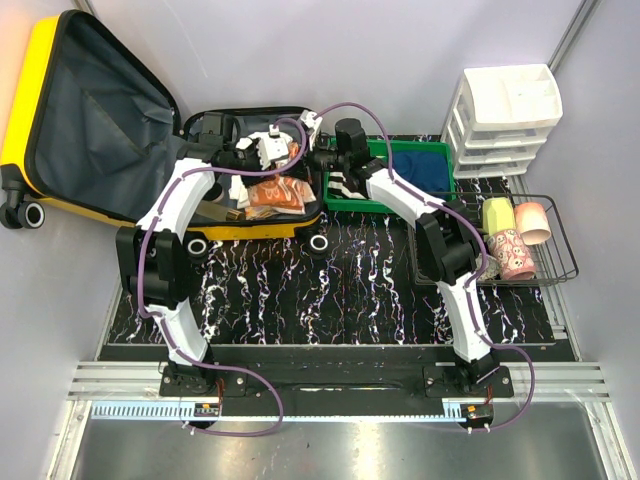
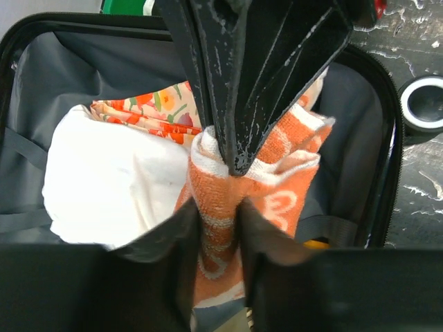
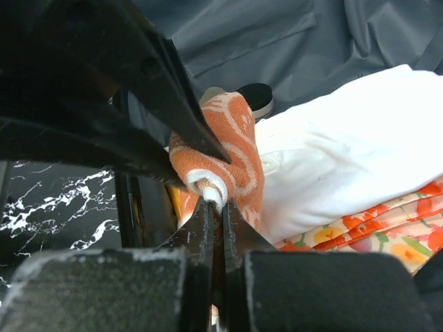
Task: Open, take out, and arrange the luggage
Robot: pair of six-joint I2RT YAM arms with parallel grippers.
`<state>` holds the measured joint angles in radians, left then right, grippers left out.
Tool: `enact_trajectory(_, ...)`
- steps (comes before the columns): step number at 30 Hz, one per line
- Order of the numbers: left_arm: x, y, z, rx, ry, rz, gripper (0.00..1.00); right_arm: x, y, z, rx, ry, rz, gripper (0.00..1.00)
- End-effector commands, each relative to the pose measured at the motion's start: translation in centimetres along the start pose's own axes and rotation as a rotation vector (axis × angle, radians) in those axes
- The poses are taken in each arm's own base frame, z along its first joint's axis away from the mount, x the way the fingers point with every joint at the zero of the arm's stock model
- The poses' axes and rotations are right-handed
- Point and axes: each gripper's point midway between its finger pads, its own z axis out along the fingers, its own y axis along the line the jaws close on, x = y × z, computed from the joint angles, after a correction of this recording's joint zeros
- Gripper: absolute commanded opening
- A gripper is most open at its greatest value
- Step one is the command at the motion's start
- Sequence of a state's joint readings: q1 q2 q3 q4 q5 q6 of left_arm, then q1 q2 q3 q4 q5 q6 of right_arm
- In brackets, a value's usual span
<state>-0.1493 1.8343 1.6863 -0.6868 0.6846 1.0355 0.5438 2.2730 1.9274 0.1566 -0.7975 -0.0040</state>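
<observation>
The yellow luggage (image 1: pixel 28 95) lies open at the back left, its grey-lined lid (image 1: pixel 95 115) thrown back. The lower half holds a white garment (image 2: pixel 104 187) and a floral cloth (image 2: pixel 149 111). Both arms reach over that half. My left gripper (image 2: pixel 220 207) is shut on an orange towel with white pattern (image 2: pixel 277 173), lifted above the clothes. My right gripper (image 3: pixel 216 202) is shut on a rolled edge of the same orange towel (image 3: pixel 235 149), facing the left one. In the left wrist view the right gripper's fingers (image 2: pixel 239 138) come down from above onto the towel.
A green tray (image 1: pixel 425 170) stands just right of the luggage. A wire basket (image 1: pixel 555 265) with cups sits at the right. A white drawer unit (image 1: pixel 505 120) is at the back right. Two suitcase wheels rest on the black marbled table (image 1: pixel 330 290).
</observation>
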Motion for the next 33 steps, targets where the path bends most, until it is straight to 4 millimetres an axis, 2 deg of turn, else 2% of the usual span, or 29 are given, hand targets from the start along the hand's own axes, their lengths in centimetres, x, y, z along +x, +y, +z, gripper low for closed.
enact_trajectory(1,-5.4,1.7,-3.1,-0.085,-0.106,0.052,0.5,-6.5,1.5,-1.6,0.021,-0.102,-0.103,0.0)
enact_trajectory(2,-5.7,2.1,-3.4,-0.105,-0.11,0.043,0.57,-7.3,1.5,-2.0,0.033,-0.118,-0.079,0.0)
enact_trajectory(3,-5.7,2.4,-3.7,-0.129,-0.103,0.027,0.61,-9.0,1.7,-2.8,0.043,-0.147,-0.098,0.0)
enact_trajectory(5,-6.6,3.3,-4.7,-0.177,-0.125,-0.013,0.67,-10.4,1.4,-3.9,0.067,-0.171,-0.099,0.0)
enact_trajectory(6,-7.2,3.5,-5.4,-0.195,-0.138,-0.015,0.7,-11.9,1.8,-4.8,0.075,-0.197,-0.114,0.0)
enact_trajectory(8,-7.8,4.1,-6.3,-0.232,-0.158,-0.035,0.83,-12.8,1.0,-6.5,0.1,-0.216,-0.089,0.0)
enact_trajectory(9,-8.1,4.4,-6.7,-0.253,-0.159,-0.042,0.84,-14.0,1.1,-7.5,0.108,-0.232,-0.093,0.0)
enact_trajectory(11,-8.3,4.9,-7.2,-0.28,-0.168,-0.065,0.88,-14.2,0.1,-9.4,0.136,-0.237,-0.059,0.0)
enact_trajectory(13,-8.1,5.2,-7.4,-0.304,-0.157,-0.094,0.9,-14.8,0.0,-10.8,0.155,-0.241,-0.047,0.0)
enact_trajectory(14,-8.1,5.3,-7.4,-0.308,-0.154,-0.101,0.91,-14.0,-0.9,-11.9,0.178,-0.222,-0.026,0.0)
enact_trajectory(15,-7.7,5.4,-7.2,-0.314,-0.143,-0.115,0.91,-14.1,-1.0,-12.7,0.187,-0.218,-0.02,0.0)
enact_trajectory(18,-7.4,5.3,-7.0,-0.311,-0.139,-0.144,0.92,-12.4,-2.4,-15.0,0.227,-0.178,0.036,0.0)
enact_trajectory(20,-7.3,5.1,-6.9,-0.304,-0.142,-0.16,0.93,-10.7,-3.6,-16.4,0.256,-0.147,0.077,0.0)
enact_trajectory(23,-7.2,4.9,-6.5,-0.291,-0.144,-0.173,0.93,-8.5,-4.8,-17.7,0.283,-0.107,0.102,0.0)
enact_trajectory(24,-7.1,4.9,-6.4,-0.291,-0.144,-0.185,0.93,-7.2,-5.7,-18.0,0.296,-0.088,0.12,0.0)
enact_trajectory(25,-7.2,4.9,-6.4,-0.289,-0.147,-0.186,0.93,-6.5,-6.4,-18.1,0.306,-0.07,0.111,0.0)
enact_trajectory(27,-7.2,5.0,-6.3,-0.287,-0.149,-0.198,0.93,-3.0,-8.1,-18.3,0.321,-0.005,0.189,0.0)
enact_trajectory(28,-7.2,5.0,-6.3,-0.287,-0.149,-0.198,0.93,-2.5,-8.5,-18.3,0.321,-0.002,0.229,0.0)
enact_trajectory(29,-7.1,5.0,-6.3,-0.289,-0.148,-0.2,0.94,-0.5,-9.5,-17.9,0.317,0.018,0.295,0.0)
enact_trajectory(30,-6.9,4.9,-6.1,-0.286,-0.143,-0.205,0.94,0.1,-10.1,-18.1,0.314,0.018,0.333,0.0)
enact_trajectory(31,-6.6,4.8,-6.1,-0.287,-0.135,-0.21,0.94,-0.2,-10.4,-17.9,0.299,0.009,0.367,0.0)
enact_trajectory(32,-6.4,4.8,-6.1,-0.291,-0.125,-0.212,0.94,1.4,-11.0,-17.5,0.291,0.024,0.403,0.0)
enact_trajectory(33,-6.0,4.6,-5.9,-0.287,-0.115,-0.221,0.94,1.8,-11.4,-17.4,0.289,0.027,0.409,0.0)
